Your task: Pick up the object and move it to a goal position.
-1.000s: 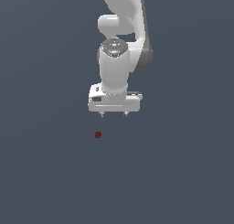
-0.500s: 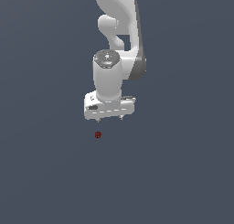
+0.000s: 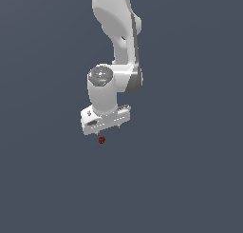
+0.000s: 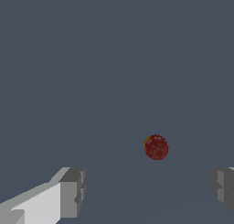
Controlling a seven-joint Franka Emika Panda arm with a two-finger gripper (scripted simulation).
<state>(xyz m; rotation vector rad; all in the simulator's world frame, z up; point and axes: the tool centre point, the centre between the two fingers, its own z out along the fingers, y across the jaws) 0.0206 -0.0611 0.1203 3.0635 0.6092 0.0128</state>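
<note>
- The object (image 3: pixel 101 140) is a small, dark red, nearly round blob with a pebbled surface of darker speckles; in the wrist view (image 4: pixel 156 147) a thin orange-yellow sliver shows along one edge of it.
- It lies on a flat, matte, slate-grey floor (image 3: pixel 190 179) that bears no texture or seams.
- Being close to a sphere, it shows no clear long axis and no direction in which it points.
- The gripper (image 3: pixel 108 128) is smooth glossy white, blocky at the palm, with two short grey fingers; above it the wrist is a rounded cylinder with a shiny metallic cap.
- The fingers (image 4: pixel 73 193) are spread wide apart and hold nothing; in the wrist view they are square-edged grey blocks, one on a white mount.
- In the exterior view the object sits just below the gripper, near the finger toward that view's left, not touching it.
- The wrist view shows the object beyond the fingertips, nearer the finger that is cut off at the frame's edge.
- That finger shows only as a partial grey block; the arm's upper links run out of the exterior view's top.
- How far the fingertips stand above the floor cannot be judged.
</note>
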